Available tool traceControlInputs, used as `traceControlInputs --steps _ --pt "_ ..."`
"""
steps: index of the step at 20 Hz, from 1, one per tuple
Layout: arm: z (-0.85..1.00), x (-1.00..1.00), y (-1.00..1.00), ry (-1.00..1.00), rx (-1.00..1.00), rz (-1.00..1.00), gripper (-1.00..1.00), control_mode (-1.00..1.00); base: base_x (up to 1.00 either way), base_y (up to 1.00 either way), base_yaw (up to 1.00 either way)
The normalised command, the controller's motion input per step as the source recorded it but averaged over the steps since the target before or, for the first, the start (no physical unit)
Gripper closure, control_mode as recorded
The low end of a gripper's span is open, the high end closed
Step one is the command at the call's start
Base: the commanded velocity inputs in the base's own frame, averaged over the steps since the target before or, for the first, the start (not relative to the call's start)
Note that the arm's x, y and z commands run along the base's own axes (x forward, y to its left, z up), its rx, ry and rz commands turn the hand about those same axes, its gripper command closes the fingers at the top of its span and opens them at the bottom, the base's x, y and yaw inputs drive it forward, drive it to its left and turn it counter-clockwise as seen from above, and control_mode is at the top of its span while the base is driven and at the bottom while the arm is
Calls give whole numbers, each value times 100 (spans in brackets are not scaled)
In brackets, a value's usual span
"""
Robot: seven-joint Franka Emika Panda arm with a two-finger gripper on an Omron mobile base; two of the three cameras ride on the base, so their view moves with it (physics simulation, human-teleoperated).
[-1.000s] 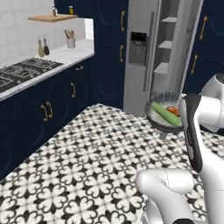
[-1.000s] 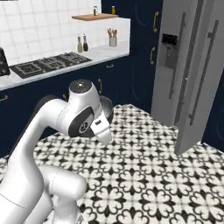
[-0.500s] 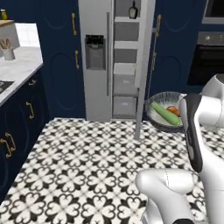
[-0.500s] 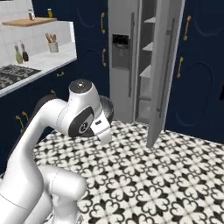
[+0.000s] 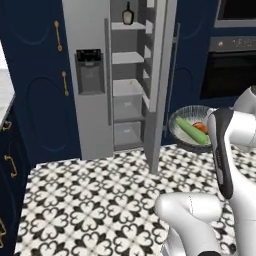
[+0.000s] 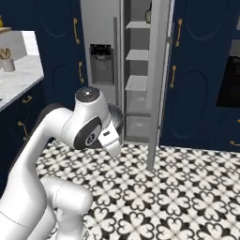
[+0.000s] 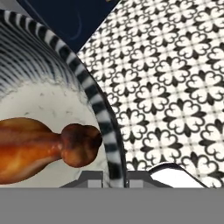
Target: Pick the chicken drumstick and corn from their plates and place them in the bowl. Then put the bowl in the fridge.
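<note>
The gripper point(image 7: 116, 177) is pinched tight on the rim of the bowl point(image 5: 176, 121), fingers close together. In the hand view the chicken drumstick point(image 7: 43, 148) lies inside the bowl at about 8 o'clock. The corn point(image 5: 191, 131) lies in there too (it looks mostly green). Farther off, past the flowery floor point(image 5: 90, 200), the fridge point(image 5: 92, 75) stands with its door open.

Even, flat rendered light — no glare, faint shadows; base views soft and blurred, hand view sharper.
</note>
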Motion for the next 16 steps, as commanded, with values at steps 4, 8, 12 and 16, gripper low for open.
traceControlInputs --steps 4,8,12,16 --pt "0 0 0 0 0 0 100 100 100 99 -45" --pt "0 0 0 0 0 0 100 100 100 89 -42" --pt "0 0 0 0 0 0 100 100 100 2 -1" --pt "0 0 0 0 0 0 100 100 100 -3 5"
